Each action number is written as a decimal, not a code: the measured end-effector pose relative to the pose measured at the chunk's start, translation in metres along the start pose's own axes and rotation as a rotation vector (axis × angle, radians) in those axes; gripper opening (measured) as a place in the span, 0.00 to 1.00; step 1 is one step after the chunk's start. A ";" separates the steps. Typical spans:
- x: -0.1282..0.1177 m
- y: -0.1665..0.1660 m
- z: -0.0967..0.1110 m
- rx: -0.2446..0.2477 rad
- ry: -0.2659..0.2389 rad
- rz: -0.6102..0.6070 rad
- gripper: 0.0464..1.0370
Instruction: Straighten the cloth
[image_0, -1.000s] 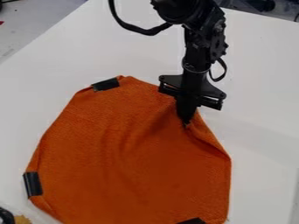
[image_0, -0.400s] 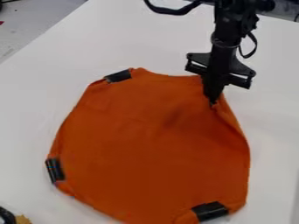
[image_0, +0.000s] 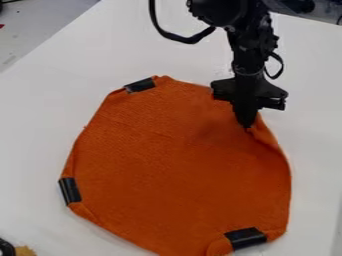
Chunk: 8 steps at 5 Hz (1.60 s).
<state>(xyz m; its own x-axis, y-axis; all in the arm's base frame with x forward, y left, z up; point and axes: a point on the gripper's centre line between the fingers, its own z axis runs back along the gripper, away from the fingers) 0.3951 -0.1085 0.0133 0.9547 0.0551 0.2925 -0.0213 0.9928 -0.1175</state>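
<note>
You're pinching the orange cloth (image_0: 177, 167) w/ the gripper (image_0: 247, 125), near its top right corner, on the white tabletop (image_0: 40, 125). You're sliding the cloth up and right, and the bumps in its middle are going away, so it's getting flatter. Now the gripper's coming back down a bit. The right edge is still bunching, so you're prob. needing more pulling there.

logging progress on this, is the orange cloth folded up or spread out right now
Mostly spread: the cloth lies broad across the table, though a fold runs down from the tool.
</note>
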 end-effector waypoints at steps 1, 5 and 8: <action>0.001 0.001 -0.001 0.007 -0.007 0.001 0.30; 0.018 -0.013 0.006 -0.144 -0.134 0.113 0.97; 0.046 -0.054 0.001 -0.327 -0.213 0.171 0.96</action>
<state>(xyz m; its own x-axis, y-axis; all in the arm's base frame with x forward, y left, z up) 0.4401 -0.1597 0.0338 0.8621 0.2708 0.4284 -0.0458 0.8835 -0.4662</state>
